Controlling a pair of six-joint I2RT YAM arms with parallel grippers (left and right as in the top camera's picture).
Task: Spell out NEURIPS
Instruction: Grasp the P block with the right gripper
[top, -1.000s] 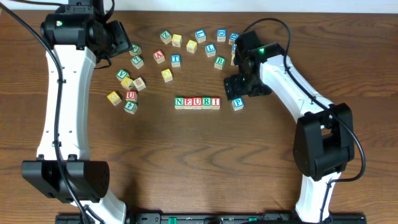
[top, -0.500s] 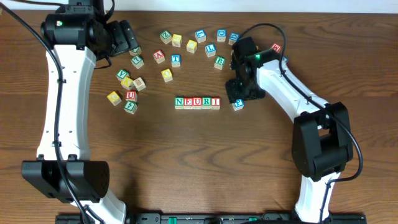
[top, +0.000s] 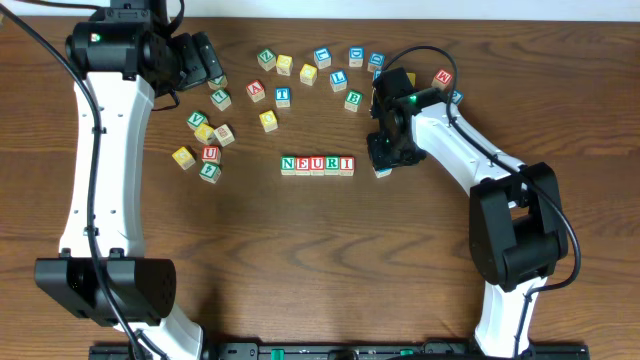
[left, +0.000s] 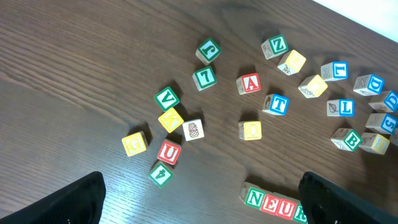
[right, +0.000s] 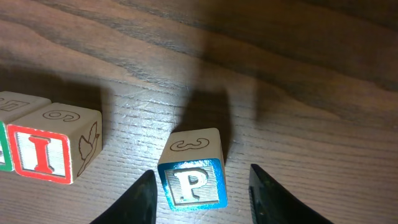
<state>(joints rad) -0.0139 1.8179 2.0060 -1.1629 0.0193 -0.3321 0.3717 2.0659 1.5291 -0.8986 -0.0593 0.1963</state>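
Dark wooden tabletop (top: 300, 260) is carrying every cube. Right jaws are standing partly open astride the blue P cube (right: 193, 183), with a narrow gap showing on each side, so nothing is being gripped. To the left of those jaws in the wrist view, near P but apart from it, the red I cube (right: 40, 155) is ending the N-E-U-R-I row (top: 317, 165). Left jaws are gaping wide and holding nothing, hanging over scattered loose cubes (left: 169, 118).

On a dark wooden table (left: 74, 74), a red A cube (left: 249, 83) is set near a blue T cube (left: 275, 104). A green J cube (left: 208, 50) is placed near a green 7 cube (left: 204, 76), well apart from a blue L cube (left: 341, 107).
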